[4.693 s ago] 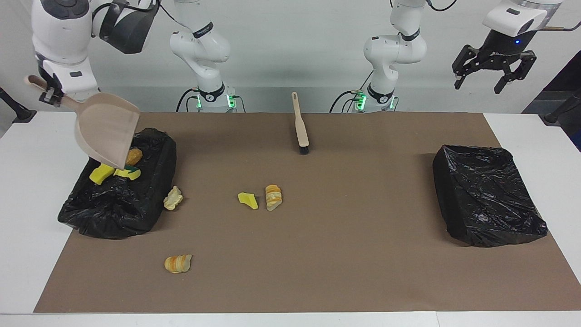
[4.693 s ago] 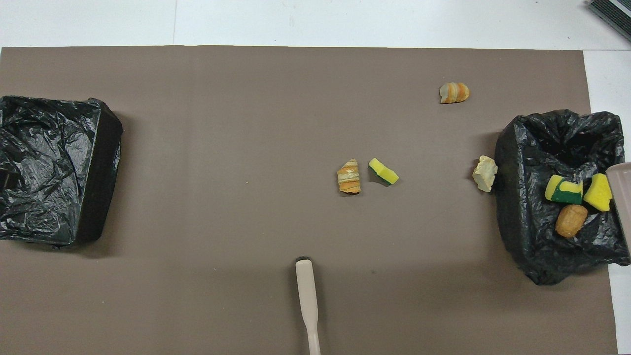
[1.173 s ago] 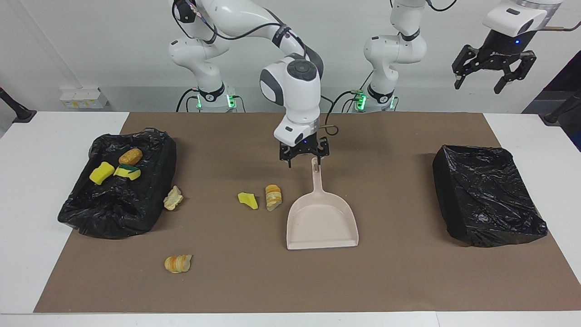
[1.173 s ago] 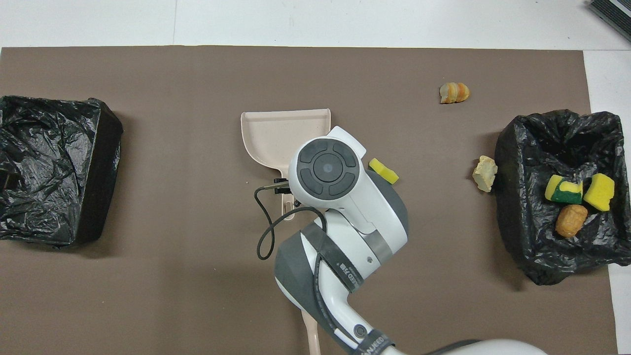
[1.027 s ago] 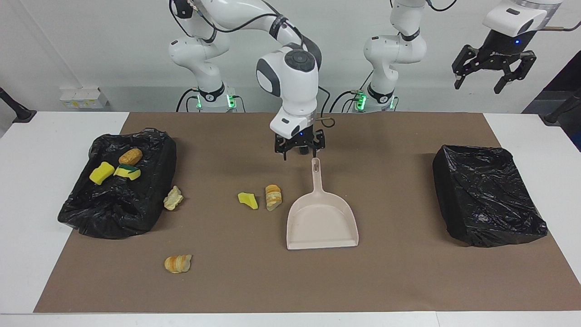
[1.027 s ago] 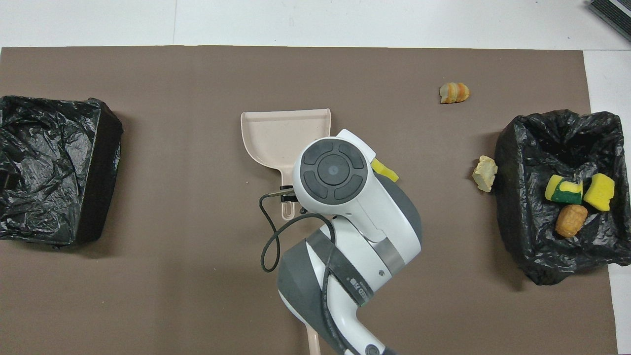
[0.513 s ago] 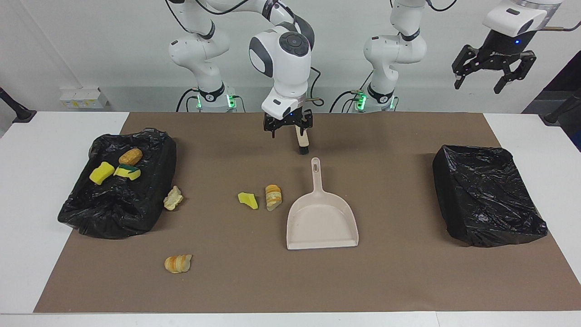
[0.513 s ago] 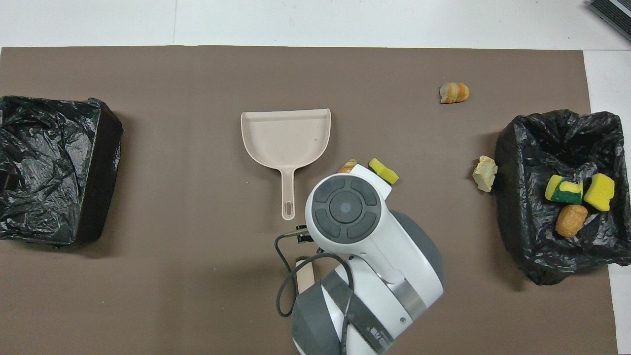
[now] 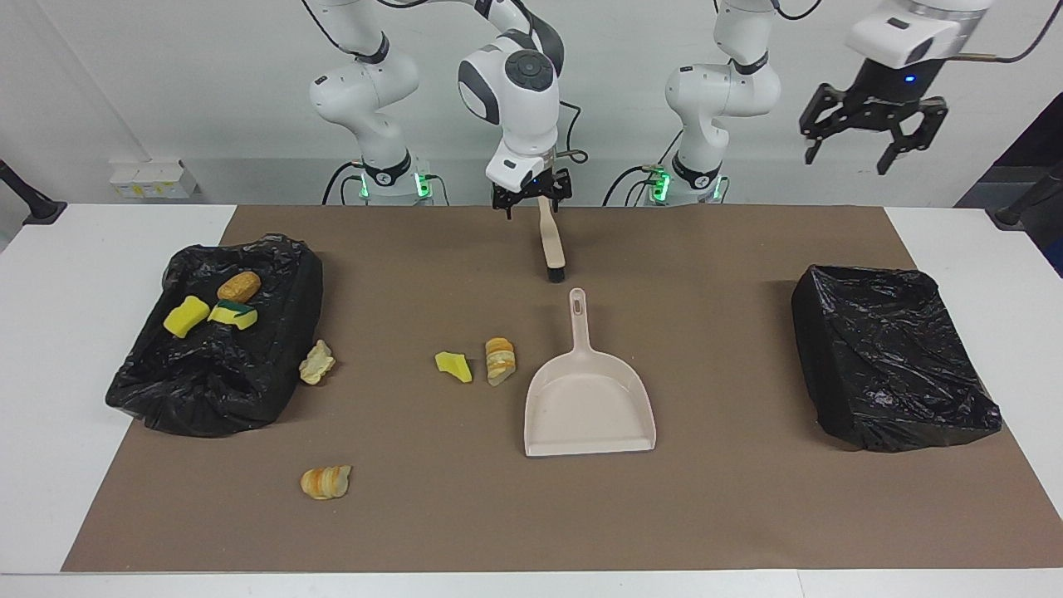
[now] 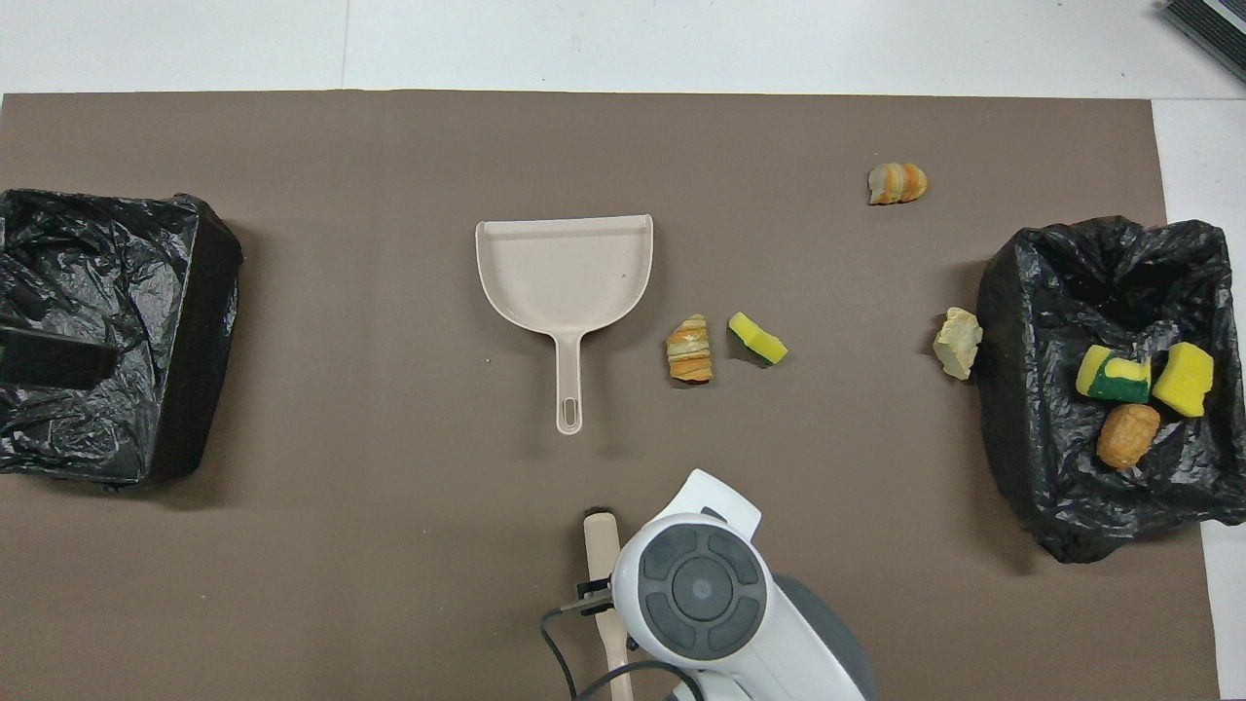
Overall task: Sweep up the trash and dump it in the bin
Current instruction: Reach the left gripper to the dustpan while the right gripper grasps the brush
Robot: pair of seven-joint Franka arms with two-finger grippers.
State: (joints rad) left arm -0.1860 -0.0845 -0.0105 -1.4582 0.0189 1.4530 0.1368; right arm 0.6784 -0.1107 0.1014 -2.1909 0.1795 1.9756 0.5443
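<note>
A: Where is the right claw?

B: Open, poised over the brush handle; the brush's long axis runs away from the robots toward the dustpan.

A: And the trash?

B: A yellow sponge chunk and a bread slice lie beside the dustpan; three pieces sit in the black bin. The left claw is moving, open, raised.
</note>
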